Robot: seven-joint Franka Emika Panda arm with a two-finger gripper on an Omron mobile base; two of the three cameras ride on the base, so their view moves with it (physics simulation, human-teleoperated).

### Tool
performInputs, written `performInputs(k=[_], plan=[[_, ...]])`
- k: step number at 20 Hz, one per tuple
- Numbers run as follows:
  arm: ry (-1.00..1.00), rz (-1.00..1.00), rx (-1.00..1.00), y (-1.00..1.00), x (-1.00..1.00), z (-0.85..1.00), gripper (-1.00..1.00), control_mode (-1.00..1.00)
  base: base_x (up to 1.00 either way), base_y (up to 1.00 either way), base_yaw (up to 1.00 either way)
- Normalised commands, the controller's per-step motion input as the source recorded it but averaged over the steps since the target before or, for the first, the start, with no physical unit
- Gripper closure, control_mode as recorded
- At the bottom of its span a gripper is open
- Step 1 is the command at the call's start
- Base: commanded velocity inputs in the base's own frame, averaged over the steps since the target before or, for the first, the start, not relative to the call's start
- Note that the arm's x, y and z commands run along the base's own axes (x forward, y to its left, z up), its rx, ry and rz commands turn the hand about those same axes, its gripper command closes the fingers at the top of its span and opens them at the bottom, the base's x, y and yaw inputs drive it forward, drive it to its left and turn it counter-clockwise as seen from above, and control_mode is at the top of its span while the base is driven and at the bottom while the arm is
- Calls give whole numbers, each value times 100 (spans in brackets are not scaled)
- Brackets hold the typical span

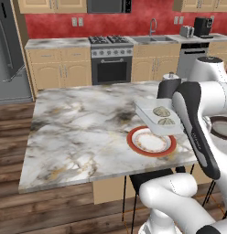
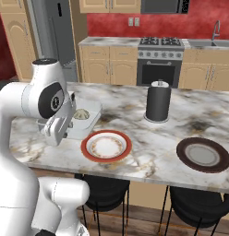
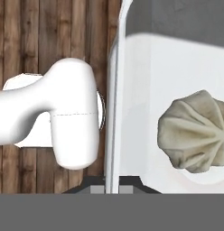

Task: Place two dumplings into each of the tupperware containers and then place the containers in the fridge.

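The white box [image 1: 149, 111] is up in the air, above the edge of the marble counter [image 1: 83, 132] and partly over the red-rimmed plate [image 1: 151, 140]. The robot's gripper [image 3: 111, 187] is pinched shut on the thin side wall of the box; in the hand view the wall [image 3: 114, 103] runs straight up from between the two dark tips. Two dumplings [image 1: 164, 116] lie side by side inside the box. In the hand view, one dumpling [image 3: 195, 131] sits on the white floor of the box, close to the gripped wall but not touching it. It is round and folded into pleats. Past the wall, that view looks down on the wood floor [image 3: 46, 40].

In the right base view, the box [image 2: 84, 120] is half hidden behind the arm, with a dumpling [image 2: 81, 114] peeking out. The red-rimmed plate [image 2: 106, 146] sits on the counter just beside it, and its middle is bare. A black round jar with a lid [image 2: 158, 102] stands further back on the counter. A dark brown plate [image 2: 202, 155] lies well apart to the right.

The grey fridge [image 1: 10, 50] stands at the far left wall, and its doors look closed. A stove [image 1: 111, 57] stands between tan cabinets at the back.
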Motion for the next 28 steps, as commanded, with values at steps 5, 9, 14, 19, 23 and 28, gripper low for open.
performInputs(k=[5,9,14,19,23,28], plan=[[0,0,0,0,0,0,100,100,-48,64,0],[0,0,0,0,0,0,100,100,-8,100,0],[0,0,0,0,0,0,100,100,-1,100,2],[0,0,0,0,0,0,100,100,0,100,1],[0,0,0,0,0,0,100,100,0,100,0],[0,0,0,0,0,0,100,100,3,100,0]])
